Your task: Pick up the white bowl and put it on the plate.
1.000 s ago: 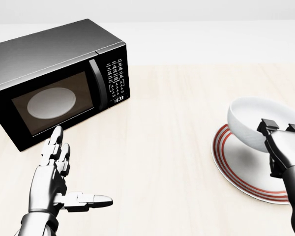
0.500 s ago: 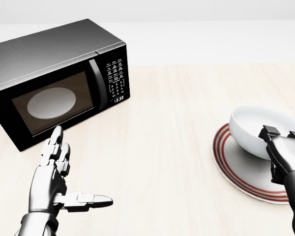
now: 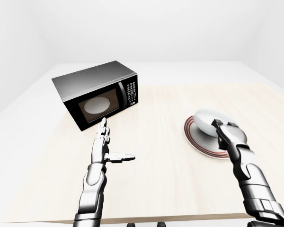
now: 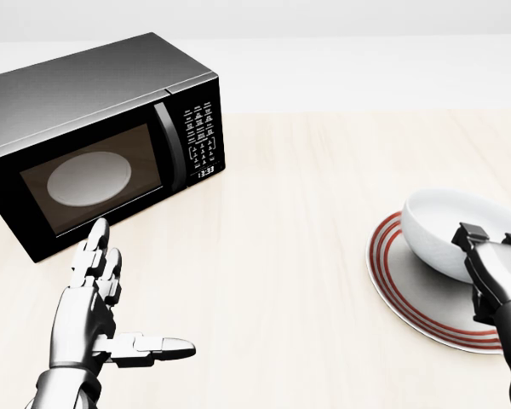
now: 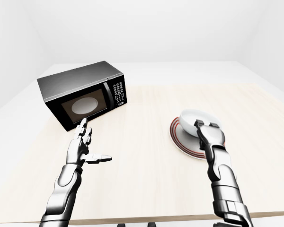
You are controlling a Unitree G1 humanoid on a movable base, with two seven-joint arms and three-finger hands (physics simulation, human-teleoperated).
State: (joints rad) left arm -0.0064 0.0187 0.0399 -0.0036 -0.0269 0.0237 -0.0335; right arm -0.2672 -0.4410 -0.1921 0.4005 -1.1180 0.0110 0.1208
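A: Where is the round white ceramic bowl (image 4: 453, 232) now?

B: On the flat round plate with red rings (image 4: 409, 302), toward its upper right in the head view, seemingly resting there and a little tilted. Whether its base sits flush I cannot tell.

A: And the right hand (image 4: 492, 271)?

B: Its dark fingers (image 4: 470, 233) hook over the bowl's near rim, closed on the wall as far as I can judge. The grip reads as not yet let go.

A: What could go wrong?

B: My guess: if the fingers open while the bowl leans, it may rock or slide toward the plate's edge. If the hand pulls away with a fingertip caught on the rim, it could drag the bowl off the plate, or shift the plate across the pale wooden desk (image 4: 298, 247).

A: Anything else nearby?

B: The silver left hand (image 4: 94, 298) hovers spread and empty over the desk, just below the black boxy microwave (image 4: 94, 136), well apart from the plate. Neither is in the way.
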